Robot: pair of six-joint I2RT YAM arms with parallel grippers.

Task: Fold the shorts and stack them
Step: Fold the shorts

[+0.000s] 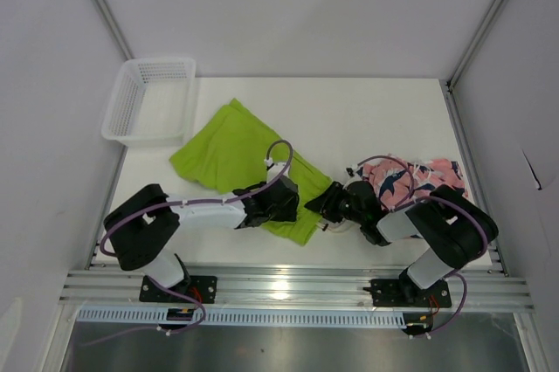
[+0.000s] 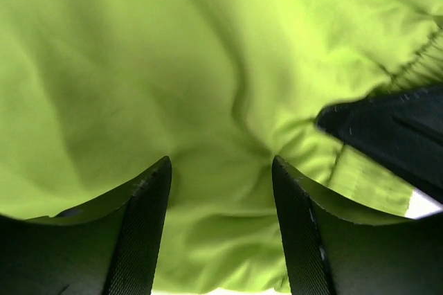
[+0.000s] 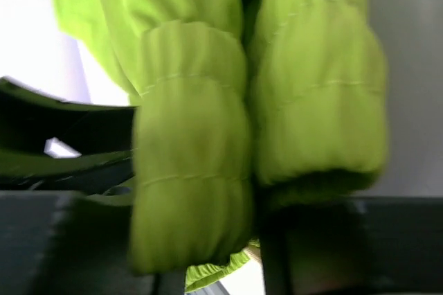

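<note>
The lime-green shorts (image 1: pixel 231 154) lie spread flat on the table's left half. My left gripper (image 1: pixel 281 203) rests on their near edge. In the left wrist view it (image 2: pixel 221 170) stands open, its fingers (image 2: pixel 142 229) apart, with green cloth (image 2: pixel 173 66) bunched between and under them. My right gripper (image 1: pixel 326 207) is at the shorts' near right corner. In the blurred right wrist view it (image 3: pixel 208 246) is closing on the green gathered waistband (image 3: pixel 194 142). The coral-pink printed shorts (image 1: pixel 419 175) lie crumpled at the right, partly under the right arm.
A white mesh basket (image 1: pixel 122 114) stands at the table's back left corner, just past the green shorts. Grey walls enclose the table on three sides. An aluminium rail (image 1: pixel 288 285) carries both arm bases along the near edge.
</note>
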